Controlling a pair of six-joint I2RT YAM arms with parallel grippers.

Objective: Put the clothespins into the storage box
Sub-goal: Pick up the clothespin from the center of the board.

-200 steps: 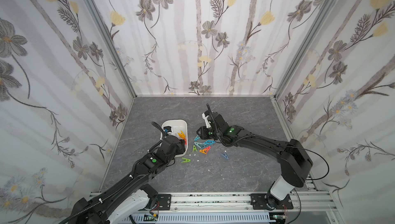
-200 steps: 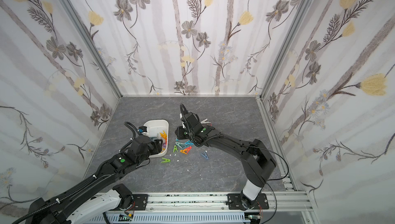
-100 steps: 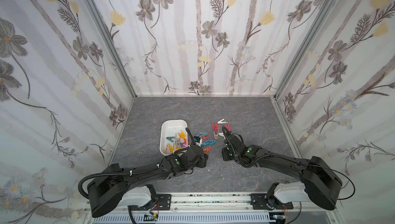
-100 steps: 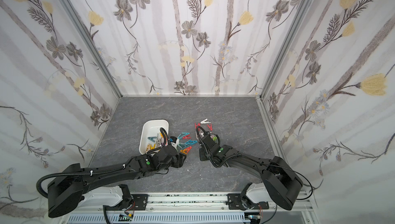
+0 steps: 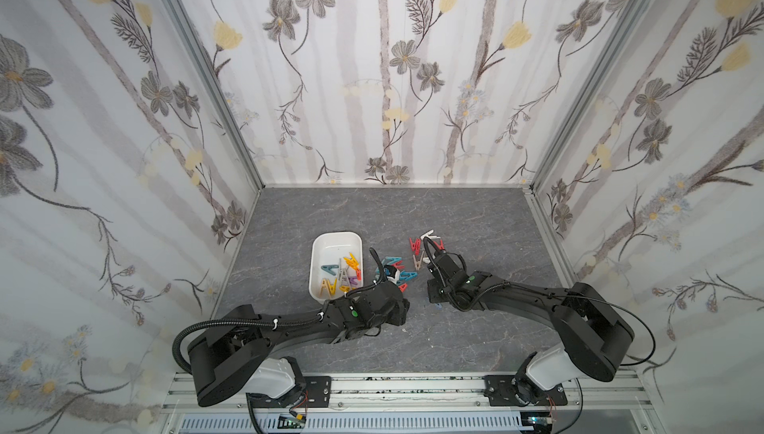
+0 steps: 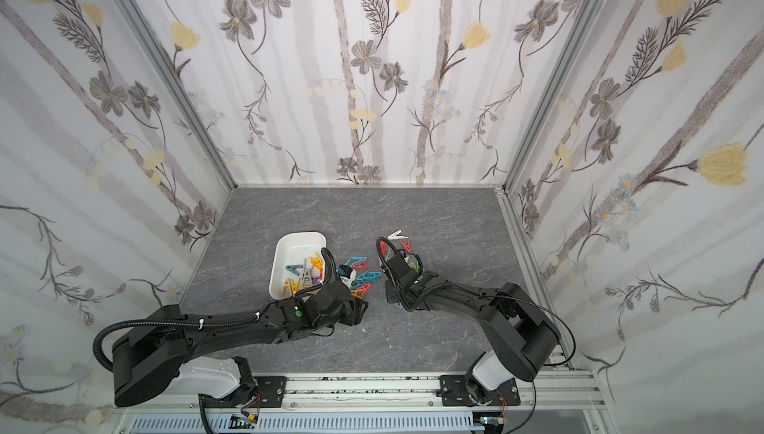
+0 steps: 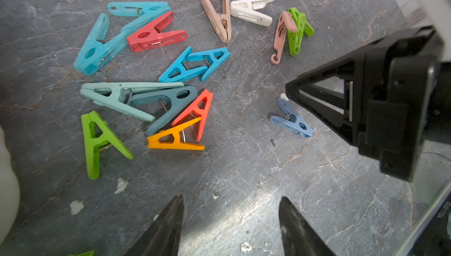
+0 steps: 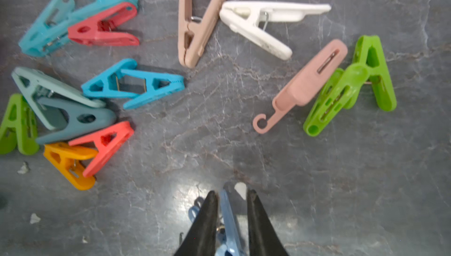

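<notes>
Status: left gripper [image 7: 230,197] empty, right gripper [image 8: 231,192] astride one pin

White storage box [image 5: 335,245], clothespins [image 5: 344,274] inside, sits to the left of left gripper's spread jaws. Loose clothespins lie between both grippers. Right gripper's fingers flank pale blue clothespin [image 8: 228,218]; clamped or not, can't tell.

Cut off by the edge of the right wrist view: pale blue clothespin [image 8: 228,220] between the fingers [image 8: 205,223] of the right gripper [image 8: 231,192]; grip impossible to confirm. Visible there: the clothespins [image 8: 73,120] of the pile. In the left wrist view, a blurred white piece of the storage box [image 7: 7,181] and the tips of the left gripper [image 7: 230,196]. In both top views, fingertips of both grippers hidden under left arm [image 5: 355,312] and right arm [image 5: 467,287].
</notes>
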